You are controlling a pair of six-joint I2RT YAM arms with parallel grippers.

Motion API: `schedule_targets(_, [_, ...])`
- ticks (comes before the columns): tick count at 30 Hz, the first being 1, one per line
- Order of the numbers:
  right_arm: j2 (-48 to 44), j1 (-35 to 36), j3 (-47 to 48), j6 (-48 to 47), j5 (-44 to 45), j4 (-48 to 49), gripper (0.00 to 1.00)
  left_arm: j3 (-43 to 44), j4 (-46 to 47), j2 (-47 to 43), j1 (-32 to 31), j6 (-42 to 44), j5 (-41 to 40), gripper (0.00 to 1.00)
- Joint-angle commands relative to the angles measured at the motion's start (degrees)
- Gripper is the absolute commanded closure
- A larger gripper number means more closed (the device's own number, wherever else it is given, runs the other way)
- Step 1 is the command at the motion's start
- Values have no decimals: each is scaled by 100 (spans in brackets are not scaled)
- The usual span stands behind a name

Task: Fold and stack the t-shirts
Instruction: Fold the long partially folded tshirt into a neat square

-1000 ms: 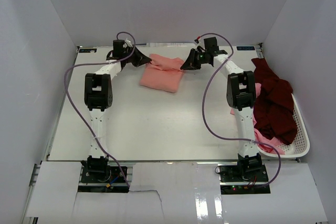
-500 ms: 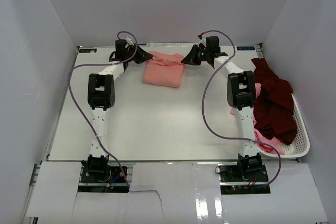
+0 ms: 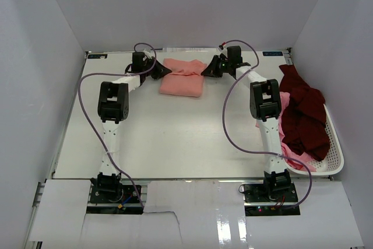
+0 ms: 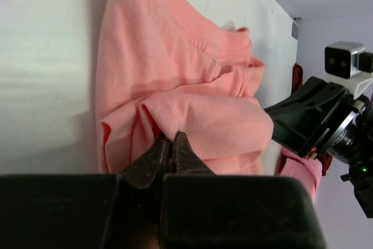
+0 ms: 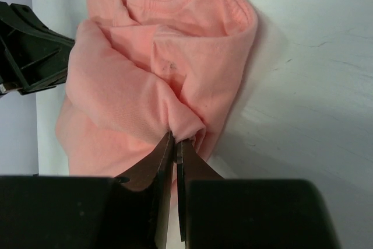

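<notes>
folded salmon-pink t-shirt [image 3: 182, 79] on counter [image 3: 163, 138] between both grippers, right gripper [image 5: 175, 138] pinching its edge fold, left gripper [image 4: 172, 139] pressed nearly together at opposite fold, hold unclear, maroon t-shirts [image 3: 303, 115] far right of right gripper

The salmon-pink t-shirt [image 4: 175, 56] is of soft, matt knitted cloth, smooth where it lies flat, with a stitched band at the neck. The maroon t-shirts [image 3: 304, 122] look to be of the same dull cloth. The table [image 5: 315, 86] has a hard white top, almost matt, with some fine scratches, and the basket [image 3: 337, 144] is of white slotted plastic with a slight shine, while the left gripper [image 4: 170, 144] and the right gripper [image 5: 175, 144] have fingers of matt black plastic.
</notes>
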Motion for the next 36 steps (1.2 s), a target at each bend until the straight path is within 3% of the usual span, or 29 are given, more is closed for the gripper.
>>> schedule_targets(1, [-162,133,-188,-346,108,-267,92,-590,-387,-736,-64,322,-150,91])
schedule_targets(10, [-1232,318,-1839,-724,108,-136,92,-2979,-325,-2133,-354,595,-827,94])
schedule_targets(17, [-2771,520,-4551,-856,151,260,92,-4589,-264,-3599,-591,648,-809,94])
schedule_targets(23, [-4116,775,-6102,-804,266,557,92,-6215,-308,-4893,-803,446,-862,94])
schedule_targets(28, [-4855,889,-6446,-795,336,262,92,-6525,-772,-5746,-812,375,-871,94])
schedule_targets(36, [-5216,933,-6025,-795,266,-249,92,-5542,-1626,-6002,-777,507,-1002,93])
